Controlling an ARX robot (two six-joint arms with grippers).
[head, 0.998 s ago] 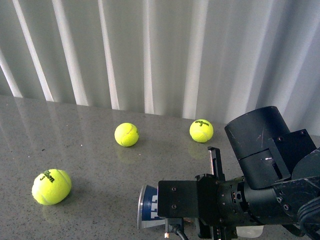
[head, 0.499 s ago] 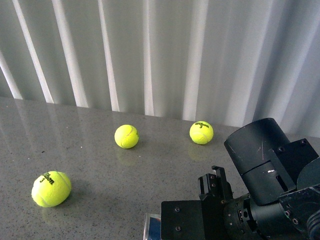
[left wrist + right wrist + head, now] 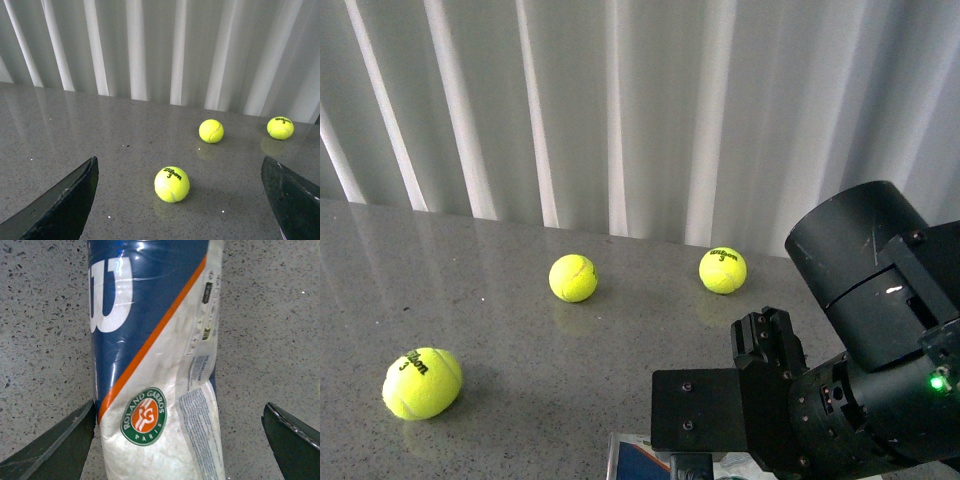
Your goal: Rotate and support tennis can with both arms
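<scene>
The tennis can (image 3: pixel 150 340) lies on its side on the grey speckled table, with a navy, white and orange Wilson label. My right gripper (image 3: pixel 179 404) is open and straddles it: one jaw sits right against the can's side, the other stands well apart. In the front view only a sliver of the can (image 3: pixel 638 458) shows under the bulky black right arm (image 3: pixel 840 400), whose gripper is in view. My left gripper (image 3: pixel 179 161) is open and empty above the table, facing a yellow tennis ball (image 3: pixel 172 184). The left arm is out of the front view.
Three yellow tennis balls lie on the table: front left (image 3: pixel 422 382), middle (image 3: pixel 573 277) and back right (image 3: pixel 723 270). White pleated curtains (image 3: pixel 620 110) close off the table's far edge.
The right arm's upper part has lifted and shifted right. Its black wrist block now covers less of the can, whose end has dropped toward the picture's lower edge.
</scene>
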